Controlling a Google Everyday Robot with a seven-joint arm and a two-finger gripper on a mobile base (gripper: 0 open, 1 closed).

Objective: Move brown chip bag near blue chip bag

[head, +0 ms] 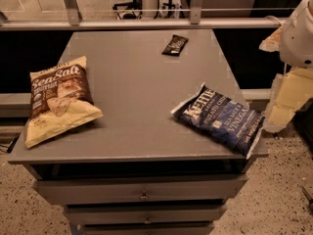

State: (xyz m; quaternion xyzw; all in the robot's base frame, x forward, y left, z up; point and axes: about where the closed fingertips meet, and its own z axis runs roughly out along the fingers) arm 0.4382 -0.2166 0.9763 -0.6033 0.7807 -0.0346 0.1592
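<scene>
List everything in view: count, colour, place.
brown chip bag: 1, dark brown with cream edges, table's front left
blue chip bag: 1, navy with white lettering, table's front right, at the edge
bar wrapper: 1, dark, table's far centre
table: 1, grey, centre of view
drawers: 3 seen, grey, under the tabletop
rail: 1, grey, behind the table
gripper: 1, cream, right edge of view, beside the table, clear of both bags

This looks like an office or lab floor. A grey desk (142, 82) with drawers (142, 192) stands on speckled hard flooring (279, 199). A metal railing (146, 23) runs behind it, and wheeled chair bases (124, 6) show beyond. The robot's tool (286, 102) hangs just off the desk's right edge.
</scene>
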